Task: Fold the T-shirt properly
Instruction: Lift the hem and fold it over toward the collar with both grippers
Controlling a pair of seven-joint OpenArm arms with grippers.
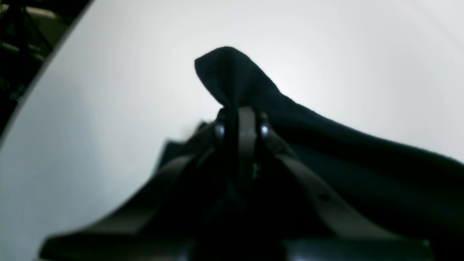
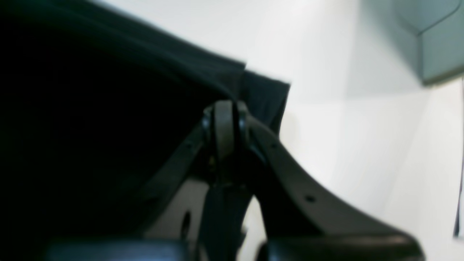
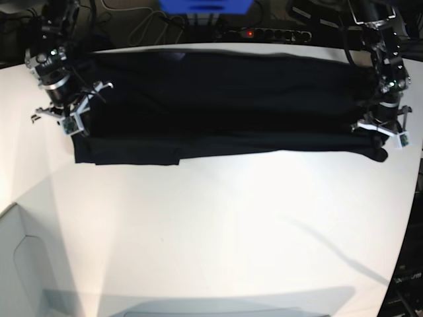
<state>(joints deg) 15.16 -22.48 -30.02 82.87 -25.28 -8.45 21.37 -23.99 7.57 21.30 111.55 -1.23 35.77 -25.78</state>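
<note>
On the white bench (image 3: 218, 224) the T-shirt (image 3: 225, 105) stretches taut between left pincer (image 1: 242, 110) and right pincer (image 2: 225, 105), each clamped on a thin edge that could slip free, collapsing the fold.

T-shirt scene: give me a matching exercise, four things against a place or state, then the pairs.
Things:
1. T-shirt
2. left pincer
3. table
4. blue box

Place or state:
A. white, bare toward the near edge
B. behind the table's far edge
C. black, stretched across the table
D. shut on a peak of black cloth

Pairs: 1-C, 2-D, 3-A, 4-B
</note>
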